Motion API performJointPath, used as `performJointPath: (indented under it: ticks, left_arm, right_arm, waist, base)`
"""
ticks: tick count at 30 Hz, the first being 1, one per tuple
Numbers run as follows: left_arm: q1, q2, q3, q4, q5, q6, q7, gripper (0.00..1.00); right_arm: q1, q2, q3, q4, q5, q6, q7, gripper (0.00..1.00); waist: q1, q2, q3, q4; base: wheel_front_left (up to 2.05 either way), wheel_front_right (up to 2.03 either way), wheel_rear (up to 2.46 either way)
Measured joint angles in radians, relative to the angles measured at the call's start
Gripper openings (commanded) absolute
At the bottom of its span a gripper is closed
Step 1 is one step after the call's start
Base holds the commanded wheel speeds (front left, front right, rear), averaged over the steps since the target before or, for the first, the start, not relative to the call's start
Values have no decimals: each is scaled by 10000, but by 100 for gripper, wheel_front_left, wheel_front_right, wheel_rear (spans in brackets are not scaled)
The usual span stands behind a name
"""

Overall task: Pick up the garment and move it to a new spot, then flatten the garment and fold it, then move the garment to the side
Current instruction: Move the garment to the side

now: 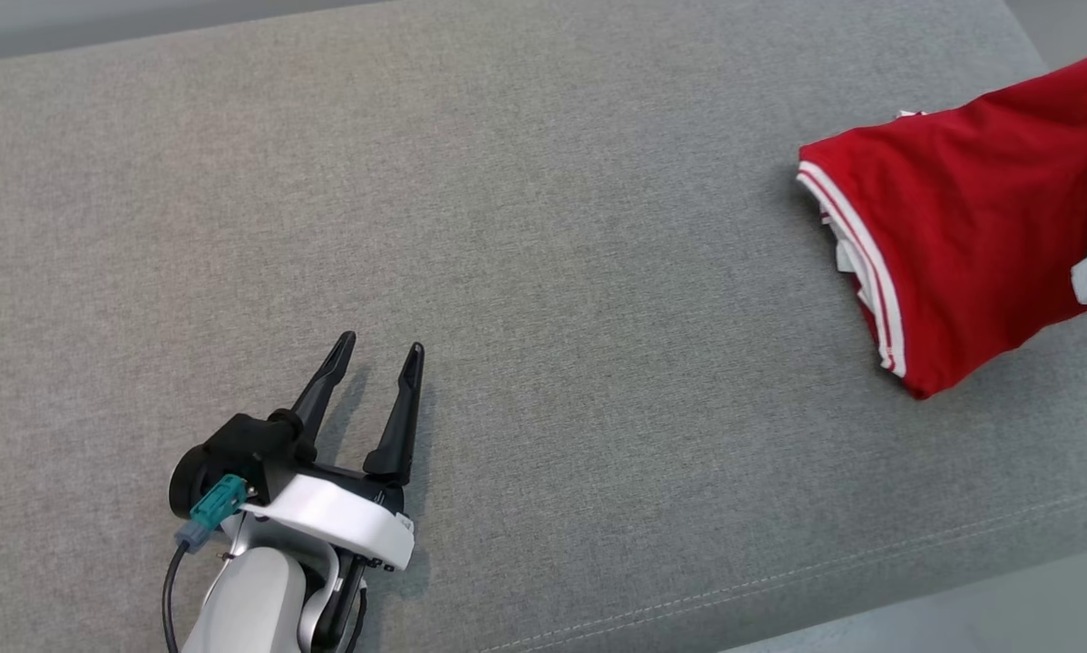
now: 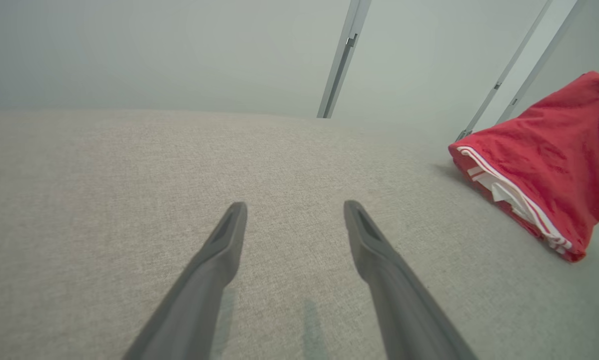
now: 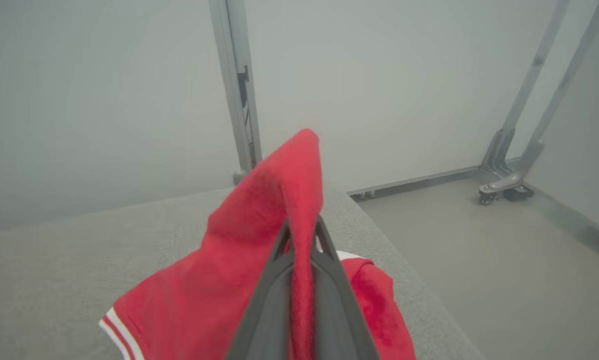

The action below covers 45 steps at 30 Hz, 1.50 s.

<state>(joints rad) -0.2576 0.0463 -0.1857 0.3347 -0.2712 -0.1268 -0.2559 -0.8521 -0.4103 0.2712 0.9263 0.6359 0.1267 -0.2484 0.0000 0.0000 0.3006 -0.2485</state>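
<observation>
Grey upholstery (image 1: 507, 227), red garment (image 1: 961, 227), wall (image 3: 104, 75)

The left claw (image 1: 381, 345) has dark fingers (image 1: 398, 417), white shell (image 1: 335, 517), teal plug (image 1: 220, 501), black cable (image 1: 170, 589).

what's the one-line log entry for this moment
left tool: open, empty, above grey cushion | right tool: shut on red garment | garment: bunched, at cushion's right end
</observation>
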Motion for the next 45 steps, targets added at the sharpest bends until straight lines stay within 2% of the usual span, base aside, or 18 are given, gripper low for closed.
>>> performJointPath:
  ticks: [4,8,9,10,11,12,16,19,20,21,22,25,29,35,40,45]
  left_arm:
    - [-204,46,-130,-19,81,0,0,100]
    - [-401,61,-238,-59,155,0,-2,100]
    - [-406,65,-261,-63,159,0,-2,100]
    - [-406,69,-278,-63,159,0,0,100]
    - [-406,81,-280,-71,159,0,-2,100]
    - [-408,90,-284,-75,157,0,0,100]
    - [-426,102,-286,-100,157,0,0,100]
    - [-432,100,-253,-107,159,0,-2,100]
    - [-433,100,-240,-107,159,0,-2,100]
    - [-434,82,-157,-109,161,0,-2,100]
    - [-434,71,-63,-107,163,0,-2,100]
    - [-429,67,221,-105,268,0,-2,100]
    - [-397,17,660,-113,472,0,-2,100]
    - [-244,-17,1174,-142,708,140,-2,100]
    - [343,-38,1377,-144,926,445,-2,100]
    - [769,-44,1515,-150,953,729,-2,100]
  right_arm:
    - [-369,-46,-443,865,-1137,2,0,0]
    - [-657,-42,-1476,1827,-1898,2,0,0]
    - [-674,-59,-1710,1977,-2153,2,0,19]
    - [-675,-77,-2069,2057,-2393,4,0,93]
    - [-680,-98,-2497,2063,-2637,4,0,93]
    - [-680,-161,-2846,2080,-3035,4,0,100]
    - [-649,-426,-4594,2201,-4627,6,0,100]
    - [-527,-382,-6117,1523,-5898,6,-2,100]
    - [-437,-221,-6508,995,-6234,6,-2,100]
    - [-314,347,-6909,-79,-6853,4,-15,100]
    - [-244,725,-6943,-587,-6984,4,-19,100]
    - [184,1730,-6435,-1831,-7156,8,-31,100]
    - [1195,2368,-5409,-3233,-6911,12,-33,100]
    - [2818,2646,-4176,-4387,-5883,12,-71,100]
    - [4169,2698,-3603,-4744,-5254,12,-73,100]
    - [5049,2688,-3321,-5166,-5108,12,-73,100]
  waist:
    - [0,0,163,165]
    - [0,0,309,378]
    - [1,0,341,433]
    - [0,0,376,488]
    - [0,0,412,536]
    - [0,0,444,583]
    - [0,0,510,752]
    - [0,0,517,861]
    - [0,0,509,886]
    - [0,0,475,916]
    - [1,0,441,925]
    - [0,0,291,933]
    - [0,0,9,930]
    - [0,0,-542,1027]
    - [0,0,-1163,1226]
    - [0,0,-1766,1446]
  base:
    - [0,0,0]
    - [0,0,0]
    - [0,0,0]
    - [0,0,0]
    - [0,0,0]
    - [0,0,0]
    - [0,0,0]
    - [0,0,0]
    - [0,0,0]
    - [0,0,0]
    - [0,0,0]
    - [0,0,0]
    - [0,0,0]
    - [0,0,0]
    - [0,0,0]
    - [0,0,0]
